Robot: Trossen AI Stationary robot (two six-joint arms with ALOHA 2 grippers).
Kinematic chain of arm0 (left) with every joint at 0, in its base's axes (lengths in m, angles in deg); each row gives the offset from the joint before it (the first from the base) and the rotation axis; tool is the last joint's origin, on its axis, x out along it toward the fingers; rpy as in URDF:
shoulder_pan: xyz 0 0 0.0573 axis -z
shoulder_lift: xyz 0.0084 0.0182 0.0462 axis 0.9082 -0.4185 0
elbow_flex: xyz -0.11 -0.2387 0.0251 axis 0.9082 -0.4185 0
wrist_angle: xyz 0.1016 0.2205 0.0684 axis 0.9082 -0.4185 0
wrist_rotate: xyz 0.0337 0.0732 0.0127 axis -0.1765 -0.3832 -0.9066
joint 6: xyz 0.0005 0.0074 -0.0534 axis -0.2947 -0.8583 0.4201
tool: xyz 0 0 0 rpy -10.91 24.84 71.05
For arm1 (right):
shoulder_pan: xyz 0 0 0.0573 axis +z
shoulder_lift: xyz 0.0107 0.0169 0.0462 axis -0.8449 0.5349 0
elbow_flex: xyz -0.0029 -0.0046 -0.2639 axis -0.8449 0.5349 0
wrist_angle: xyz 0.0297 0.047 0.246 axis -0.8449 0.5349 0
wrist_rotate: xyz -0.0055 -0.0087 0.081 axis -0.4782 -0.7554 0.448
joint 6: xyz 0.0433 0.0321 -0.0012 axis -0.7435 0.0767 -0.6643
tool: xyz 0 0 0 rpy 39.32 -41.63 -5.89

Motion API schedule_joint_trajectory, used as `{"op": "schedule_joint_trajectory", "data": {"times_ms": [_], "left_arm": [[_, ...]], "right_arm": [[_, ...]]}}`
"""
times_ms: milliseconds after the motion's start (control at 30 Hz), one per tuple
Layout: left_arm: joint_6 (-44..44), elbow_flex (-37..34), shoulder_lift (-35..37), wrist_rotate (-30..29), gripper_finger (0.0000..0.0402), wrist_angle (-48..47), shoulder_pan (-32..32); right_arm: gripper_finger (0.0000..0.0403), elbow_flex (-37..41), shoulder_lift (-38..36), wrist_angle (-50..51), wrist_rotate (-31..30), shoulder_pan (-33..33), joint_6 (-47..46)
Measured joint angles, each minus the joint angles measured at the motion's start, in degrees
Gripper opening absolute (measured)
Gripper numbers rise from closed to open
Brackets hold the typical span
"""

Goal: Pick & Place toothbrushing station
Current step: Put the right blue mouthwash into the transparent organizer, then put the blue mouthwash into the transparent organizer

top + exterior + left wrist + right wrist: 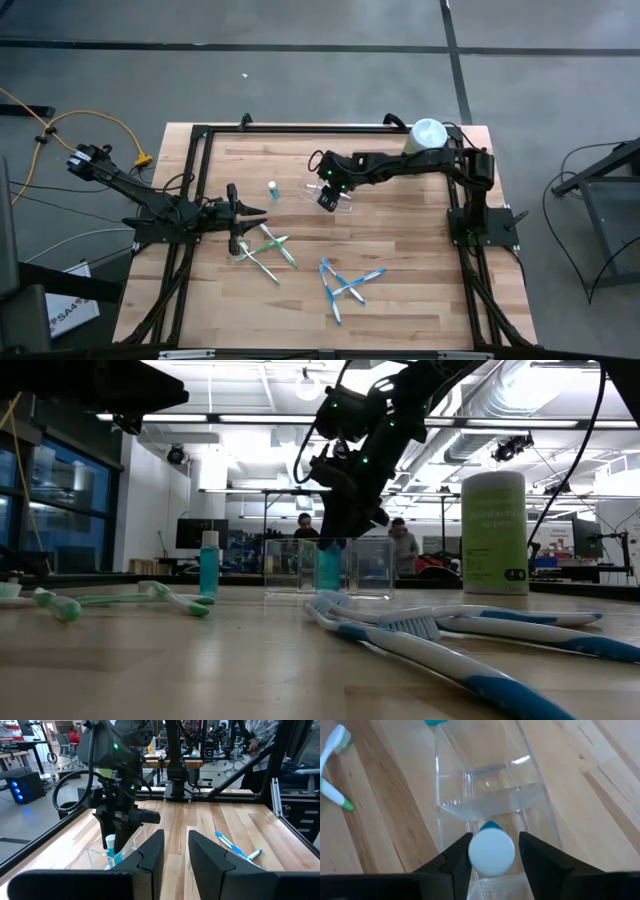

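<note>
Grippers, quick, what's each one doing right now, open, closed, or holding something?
Left gripper: open, empty, high over the table beside the green toothbrushes.
Right gripper: opening around a small teal tube, standing in the clear plastic cup.

Wooden table (400, 260), black frame round the edge. On it: clear cup (335, 195), one small tube (272, 189) upright, green toothbrushes (265, 250), blue toothbrushes (345, 285), green canister (428, 135) at the back.

My right gripper (350, 520) covers the top of the tube (328, 568) in the clear cup (330, 567). Cup's near end cut off in my right wrist view (tube (491, 851) body hidden beneath its cap). Background people blurred.
</note>
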Motion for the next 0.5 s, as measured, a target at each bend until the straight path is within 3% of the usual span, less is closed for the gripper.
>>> {"op": "schedule_joint_trajectory", "data": {"times_ms": [300,500], "left_arm": [[0.00,0.00,0.02,0.00,0.0085,0.00,0.00],[-0.02,0.00,0.00,0.00,0.0085,-0.07,0.00]], "right_arm": [[0.0159,-0.14,-0.07,-3.23,2.56,0.00,1.49],[0.0159,-4.69,-0.11,1.94,0.22,0.02,4.35]]}}
